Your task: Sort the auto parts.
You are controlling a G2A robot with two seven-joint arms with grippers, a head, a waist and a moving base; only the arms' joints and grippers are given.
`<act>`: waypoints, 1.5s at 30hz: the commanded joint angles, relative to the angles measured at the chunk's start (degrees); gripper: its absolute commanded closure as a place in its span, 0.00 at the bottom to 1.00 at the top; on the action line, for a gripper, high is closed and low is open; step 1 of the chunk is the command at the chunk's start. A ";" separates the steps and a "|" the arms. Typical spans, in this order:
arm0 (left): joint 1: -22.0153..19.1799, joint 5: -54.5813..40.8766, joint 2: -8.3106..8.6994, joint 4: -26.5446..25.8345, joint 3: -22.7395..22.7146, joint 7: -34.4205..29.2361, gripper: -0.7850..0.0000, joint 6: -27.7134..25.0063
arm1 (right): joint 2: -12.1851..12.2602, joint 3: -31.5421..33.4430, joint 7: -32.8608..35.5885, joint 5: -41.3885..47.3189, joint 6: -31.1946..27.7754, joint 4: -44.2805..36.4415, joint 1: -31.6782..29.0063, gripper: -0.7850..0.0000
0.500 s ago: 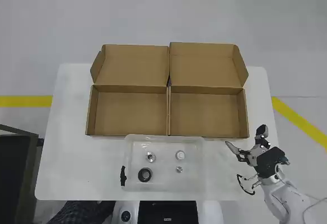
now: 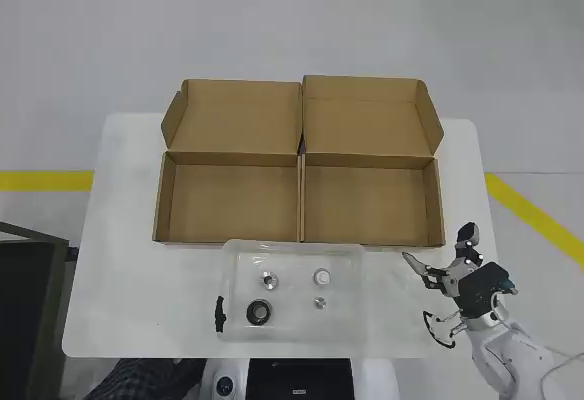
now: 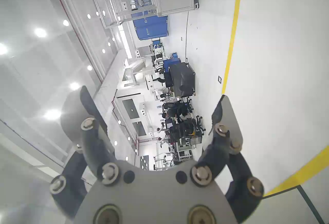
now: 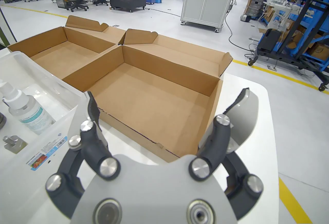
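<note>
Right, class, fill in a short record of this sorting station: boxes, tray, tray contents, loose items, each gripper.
boxes: left box and right box, both open, empty, side by side
tray: clear tray, in front of boxes
tray contents: white bottle, black ring, round metal part, small metal part
loose: black part on table, beside tray
right gripper: open, empty
left gripper: open, empty
</note>
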 commanded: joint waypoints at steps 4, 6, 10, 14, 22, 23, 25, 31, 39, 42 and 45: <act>0.00 0.00 0.00 0.00 0.00 0.00 0.00 0.00 | 0.29 -1.36 3.94 0.70 -5.68 -2.09 1.04 0.00; 0.00 0.00 0.00 0.00 0.00 0.00 0.00 0.00 | 0.50 -1.53 5.79 0.80 -8.55 -3.10 1.36 0.00; 0.00 0.00 0.00 0.00 0.00 0.00 0.00 0.00 | 0.90 -2.18 9.61 0.43 -13.28 -5.60 1.57 0.00; 0.00 0.00 0.00 0.00 0.00 0.00 0.00 0.00 | 1.23 -3.66 13.22 -0.36 -17.17 -8.17 1.95 0.00; 0.00 0.00 0.00 0.00 0.00 0.00 0.00 0.00 | 1.70 -8.49 21.56 -2.31 -22.50 -11.11 4.27 0.00; 0.00 0.00 0.00 0.00 0.00 0.00 0.00 0.00 | 1.75 -9.15 22.73 -2.36 -23.06 -11.20 4.72 0.00; 0.00 0.00 0.00 0.00 0.00 0.00 0.00 0.00 | 1.82 -10.38 25.04 -2.41 -23.63 -11.30 5.64 0.00; 0.00 0.00 0.00 0.00 0.00 0.00 0.00 0.00 | 1.95 -14.05 31.01 -2.78 -24.26 -11.51 8.13 0.00; 0.00 0.00 0.00 0.00 0.00 0.00 0.00 0.00 | 1.97 -19.08 36.41 -5.66 -22.35 -11.89 10.39 0.00; 0.00 0.00 0.00 0.00 0.00 0.00 0.00 0.00 | 2.00 -20.49 38.15 -6.87 -21.47 -11.92 10.94 0.00; 0.00 0.00 0.00 0.00 0.00 0.00 0.00 0.00 | 2.04 -21.56 39.37 -7.51 -20.72 -11.80 11.31 0.00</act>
